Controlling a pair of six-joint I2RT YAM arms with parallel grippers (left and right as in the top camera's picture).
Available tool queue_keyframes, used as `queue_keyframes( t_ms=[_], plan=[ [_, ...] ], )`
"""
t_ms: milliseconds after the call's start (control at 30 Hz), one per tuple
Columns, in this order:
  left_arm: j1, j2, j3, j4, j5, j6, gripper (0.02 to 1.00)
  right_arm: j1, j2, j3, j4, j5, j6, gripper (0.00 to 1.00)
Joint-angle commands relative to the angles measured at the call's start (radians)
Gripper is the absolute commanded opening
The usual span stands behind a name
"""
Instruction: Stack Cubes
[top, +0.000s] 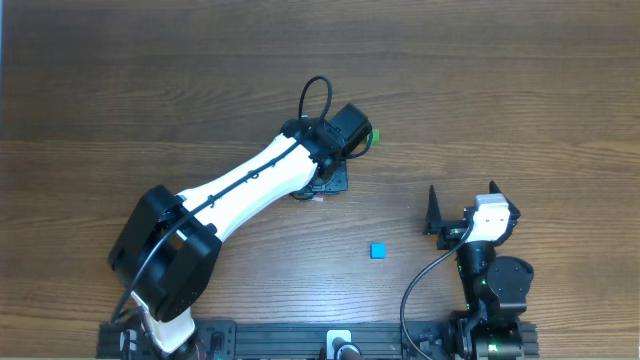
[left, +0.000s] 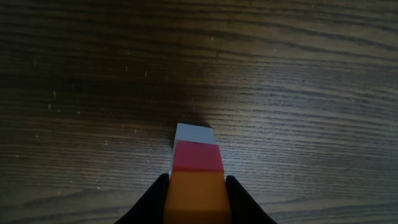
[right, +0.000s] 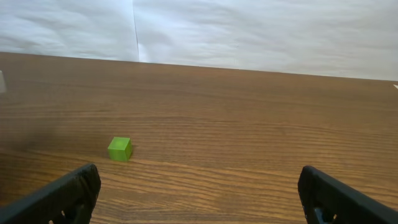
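Observation:
In the left wrist view three cubes stand stacked on the wooden table: a grey-white cube (left: 194, 133) at the bottom, a red cube (left: 197, 157) on it, and an orange cube (left: 196, 198) on top. My left gripper (left: 196, 186) is shut on the orange cube, one finger pressed against each side. From above, the left gripper (top: 330, 180) covers the stack near the table's middle. A green cube (top: 373, 137) (right: 119, 149) lies just beyond it. A blue cube (top: 378, 250) lies nearer the front. My right gripper (top: 462, 205) (right: 199, 202) hangs open and empty at the right.
The wooden table (top: 120, 90) is bare around the cubes, with wide free room at the left and back. A white backdrop (right: 261, 31) rises beyond the table's far edge.

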Motion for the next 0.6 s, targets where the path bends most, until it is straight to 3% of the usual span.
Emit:
queue_keyframes(
  t_ms=[33, 467, 533, 600],
  plan=[
    [0.004, 0.020, 0.023, -0.002, -0.019, -0.014, 0.264, -0.007, -0.008, -0.009, 0.003, -0.015, 0.003, 0.993],
    [0.004, 0.020, 0.023, -0.002, -0.024, -0.014, 0.435, -0.007, -0.008, -0.009, 0.003, -0.015, 0.003, 0.991],
    [0.004, 0.020, 0.023, -0.001, -0.026, -0.014, 0.560, -0.007, -0.008, -0.009, 0.003, -0.015, 0.003, 0.993],
    [0.002, 0.019, 0.023, 0.000, -0.029, -0.014, 0.814, -0.007, -0.008, -0.009, 0.003, -0.015, 0.003, 0.991]
  ],
)
